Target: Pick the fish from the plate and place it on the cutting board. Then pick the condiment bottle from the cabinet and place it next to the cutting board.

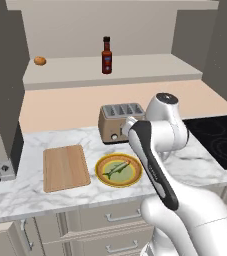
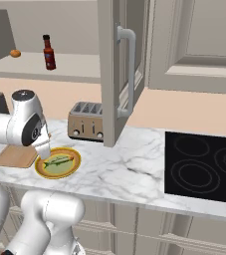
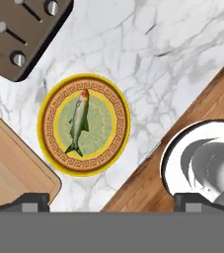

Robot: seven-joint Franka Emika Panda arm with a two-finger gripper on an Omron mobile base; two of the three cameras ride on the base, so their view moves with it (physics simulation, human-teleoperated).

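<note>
Hand view: fish (image 3: 79, 123) lies flat in centre of plate (image 3: 84, 124), well clear of gripper (image 3: 111, 201), off to left of midline between tips. Fingertips (image 3: 28, 201) spread wide apart, pinching nothing. Cutting board (image 3: 12, 165) just beside plate, toaster (image 3: 19, 29) near its other side. Left base view: condiment bottle (image 1: 106, 55) stands upright on cabinet (image 1: 110, 67) ledge, small orange thing (image 1: 40, 61) well apart.
</note>
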